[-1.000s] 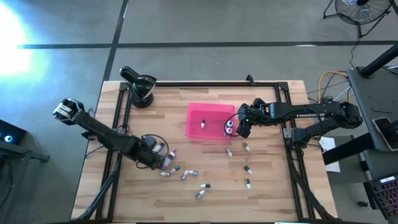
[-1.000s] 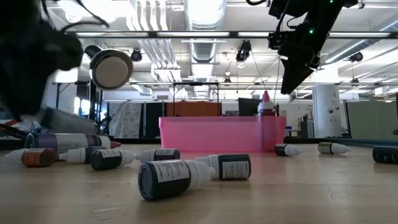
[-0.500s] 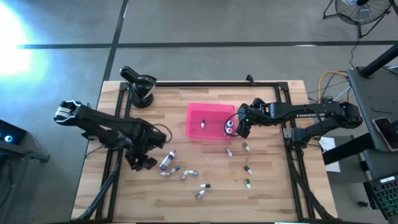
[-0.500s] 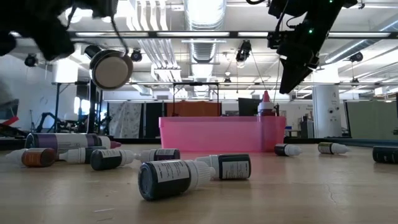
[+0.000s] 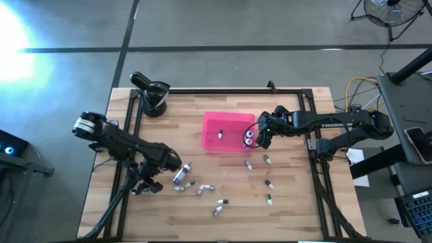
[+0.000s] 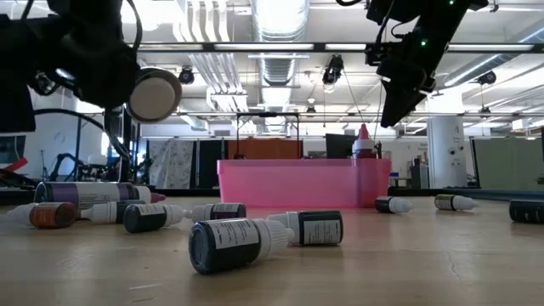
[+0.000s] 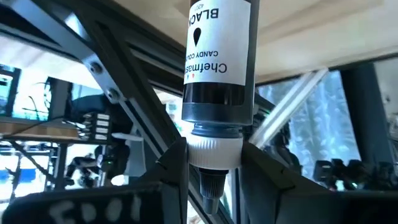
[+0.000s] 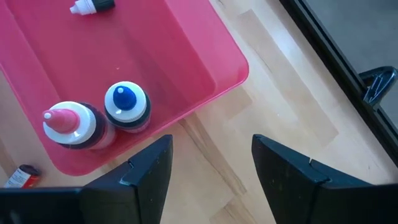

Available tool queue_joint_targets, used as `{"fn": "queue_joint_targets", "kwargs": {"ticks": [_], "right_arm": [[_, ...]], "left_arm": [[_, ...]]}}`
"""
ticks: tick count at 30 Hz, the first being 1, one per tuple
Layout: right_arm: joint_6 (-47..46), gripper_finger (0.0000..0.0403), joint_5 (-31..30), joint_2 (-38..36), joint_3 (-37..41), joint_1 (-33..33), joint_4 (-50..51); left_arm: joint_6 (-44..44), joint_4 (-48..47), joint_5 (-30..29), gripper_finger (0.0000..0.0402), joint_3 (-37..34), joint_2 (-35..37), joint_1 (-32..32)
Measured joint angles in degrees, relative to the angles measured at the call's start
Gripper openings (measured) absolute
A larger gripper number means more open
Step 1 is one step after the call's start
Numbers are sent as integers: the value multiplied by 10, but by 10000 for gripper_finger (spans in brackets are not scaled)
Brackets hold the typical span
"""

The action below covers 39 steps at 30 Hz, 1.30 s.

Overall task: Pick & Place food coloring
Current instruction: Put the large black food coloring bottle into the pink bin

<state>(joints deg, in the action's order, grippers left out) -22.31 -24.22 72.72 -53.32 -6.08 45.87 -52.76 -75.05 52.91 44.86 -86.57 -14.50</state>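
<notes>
- Grey concrete floor [image 5: 216, 27] crossed by dark lines.
- A fan [image 5: 385, 10] stands in the corner.
- Ceiling ducts [image 6: 280, 25] and bright strip lights overhead.

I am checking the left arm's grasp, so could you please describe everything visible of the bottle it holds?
The bottle is a small dropper of black candy colour: dark body, white label with a drop symbol and black print, ribbed white cap and a narrow tip. The left gripper clamps it at the cap between its two dark fingers, so the body sticks out forward. Nothing else touches it.

glossy pink plastic tray [image 5: 233, 120], wooden table [image 5: 297, 216]
</notes>
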Motion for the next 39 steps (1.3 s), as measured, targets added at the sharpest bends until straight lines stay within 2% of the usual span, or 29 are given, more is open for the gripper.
{"fn": "queue_joint_targets", "kwargs": {"ticks": [4,15,20,28,32,35,39], "right_arm": [[0,214,-17,0,0,0,0],[-1,214,-29,0,0,0,1],[0,214,-29,0,0,-5,1],[5,214,-28,0,0,-15,0],[5,214,-28,0,0,-15,0],[5,214,-28,0,0,-15,0],[5,214,-27,0,0,-15,0]], "left_arm": [[34,0,-3,87,0,-24,0],[84,-1,-16,172,0,-32,0],[77,-10,-16,178,7,-32,0],[66,-46,-25,179,69,-17,0],[35,-48,-81,179,110,5,0],[-12,-52,-169,179,141,35,-3],[-143,-51,-301,179,176,93,-23]]}}
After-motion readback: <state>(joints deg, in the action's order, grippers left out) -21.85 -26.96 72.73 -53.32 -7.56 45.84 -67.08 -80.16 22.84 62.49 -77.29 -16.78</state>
